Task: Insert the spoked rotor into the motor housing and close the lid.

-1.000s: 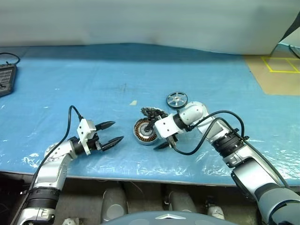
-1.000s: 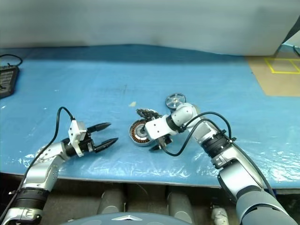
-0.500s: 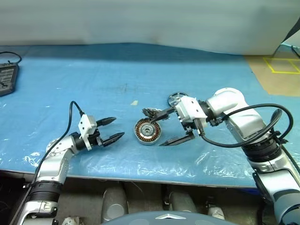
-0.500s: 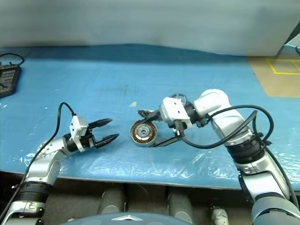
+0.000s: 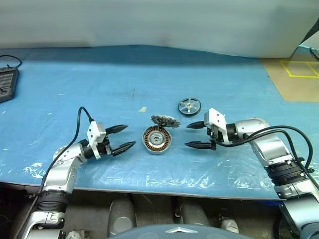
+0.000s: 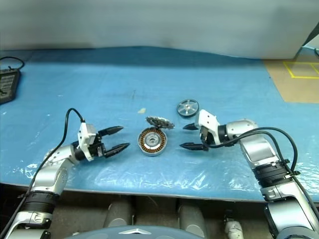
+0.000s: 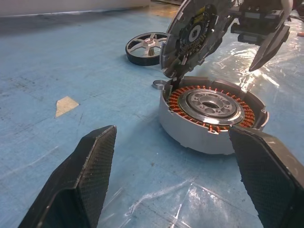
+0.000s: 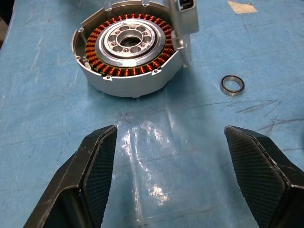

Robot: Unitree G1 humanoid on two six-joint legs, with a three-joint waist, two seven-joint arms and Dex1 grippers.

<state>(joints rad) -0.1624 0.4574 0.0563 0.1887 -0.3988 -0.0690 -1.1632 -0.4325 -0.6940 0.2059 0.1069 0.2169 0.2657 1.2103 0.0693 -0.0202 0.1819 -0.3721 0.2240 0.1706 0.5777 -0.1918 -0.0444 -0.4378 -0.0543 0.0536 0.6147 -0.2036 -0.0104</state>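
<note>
Left eye view: the round silver-grey motor housing (image 5: 157,140) with its ring of copper windings sits just below the centre of the frame on the blue plastic-covered table (image 5: 149,74), open to the camera. Propped against its upper rim, tilted up on edge, is the round silver-grey lid (image 5: 165,120) with the jagged finned edge. Up and to the right of that, lying flat and apart from both, is the small silver spoked rotor (image 5: 189,106) with its dark rim. In from the lower left comes the left gripper (image 5: 121,137), black fingers spread wide with nothing between them, tips pointing right at the housing, near it but not touching. Opposite, right of centre, the right gripper (image 5: 195,135) faces left toward the housing, its jaws parted and empty too, clear of the metal. The right wrist view shows a small dark metal ring (image 8: 232,85) lying flat on the blue sheet just beside the housing. A scrap of pale tape (image 5: 142,109) lies above and left of the housing. At the far left edge sits a dark device (image 5: 7,83) with a cable.
</note>
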